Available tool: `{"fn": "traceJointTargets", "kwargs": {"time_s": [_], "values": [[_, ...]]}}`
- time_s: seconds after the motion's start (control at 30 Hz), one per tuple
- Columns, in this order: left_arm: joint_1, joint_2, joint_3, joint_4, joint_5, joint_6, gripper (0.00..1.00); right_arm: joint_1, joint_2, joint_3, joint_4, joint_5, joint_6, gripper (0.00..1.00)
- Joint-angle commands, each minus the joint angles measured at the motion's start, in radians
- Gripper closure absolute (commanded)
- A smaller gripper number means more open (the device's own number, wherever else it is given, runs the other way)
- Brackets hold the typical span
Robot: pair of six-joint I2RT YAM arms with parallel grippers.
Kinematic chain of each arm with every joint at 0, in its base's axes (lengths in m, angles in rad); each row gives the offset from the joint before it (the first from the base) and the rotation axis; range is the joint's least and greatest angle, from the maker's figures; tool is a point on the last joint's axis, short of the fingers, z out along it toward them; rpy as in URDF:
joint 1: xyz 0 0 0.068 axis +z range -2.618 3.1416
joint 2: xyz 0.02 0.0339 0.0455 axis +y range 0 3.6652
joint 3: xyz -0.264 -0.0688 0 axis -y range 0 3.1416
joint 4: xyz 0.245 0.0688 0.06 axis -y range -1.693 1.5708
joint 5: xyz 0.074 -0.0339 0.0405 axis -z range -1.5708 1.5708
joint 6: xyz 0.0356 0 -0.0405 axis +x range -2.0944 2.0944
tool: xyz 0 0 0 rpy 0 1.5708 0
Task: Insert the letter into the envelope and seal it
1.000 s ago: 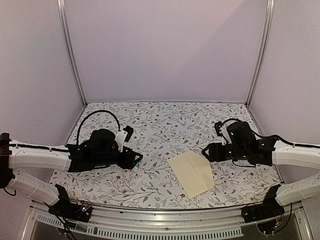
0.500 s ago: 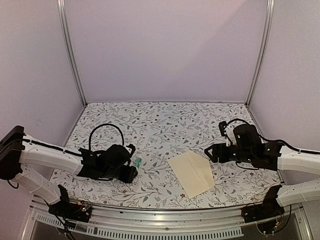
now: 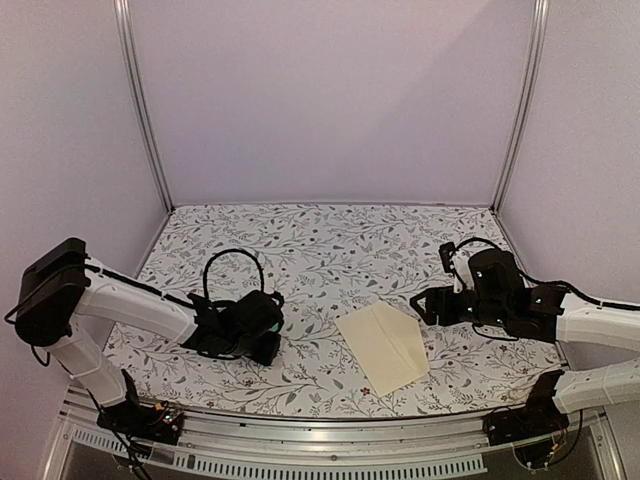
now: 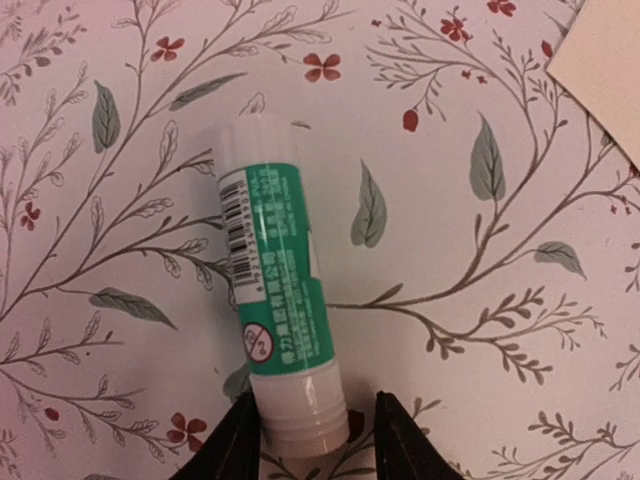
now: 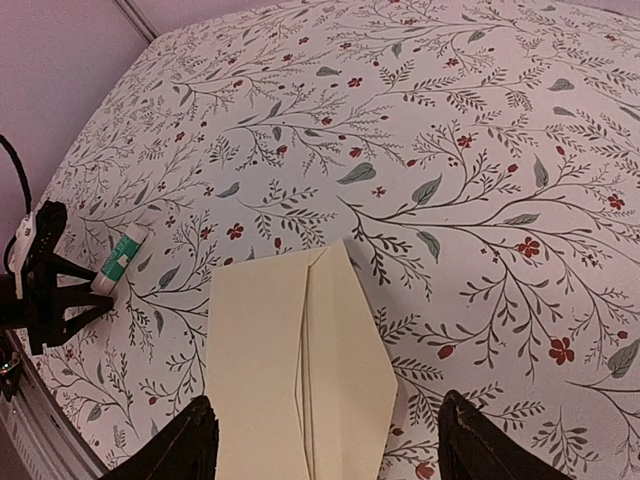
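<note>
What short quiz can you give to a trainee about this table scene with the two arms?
1. True or false: the glue stick lies on top of the envelope.
2. The envelope's flap is: A) open, B) sealed shut, C) torn off.
3. Fill in: the glue stick's end sits between the fingers of the ___ gripper.
Key: 1. False; it lies on the floral table, apart from the envelope. 2. A. 3. Left; the left gripper is open around it, and the right gripper hangs open near the envelope.
</note>
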Motion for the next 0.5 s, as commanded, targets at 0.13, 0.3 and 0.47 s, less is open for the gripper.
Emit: {"fn": "traceJointTargets", "kwargs": {"time_s": [0.13, 0.3, 0.47], "values": [[0.004, 0.026, 0.006, -0.019, -0.043, -0.011, 0.65, 0.004, -0.002, -0.013, 0.023, 0.017, -0.005, 0.10], [0.008, 0.049, 0.008, -0.012, -0.079, -0.011, 0.76, 0.004, -0.002, -0.013, 0.022, 0.020, -0.003, 0.10], [0.012, 0.054, 0.002, 0.010, -0.109, -0.003, 0.94, 0.005, -0.011, -0.019, 0.019, 0.034, -0.008, 0.08]]}}
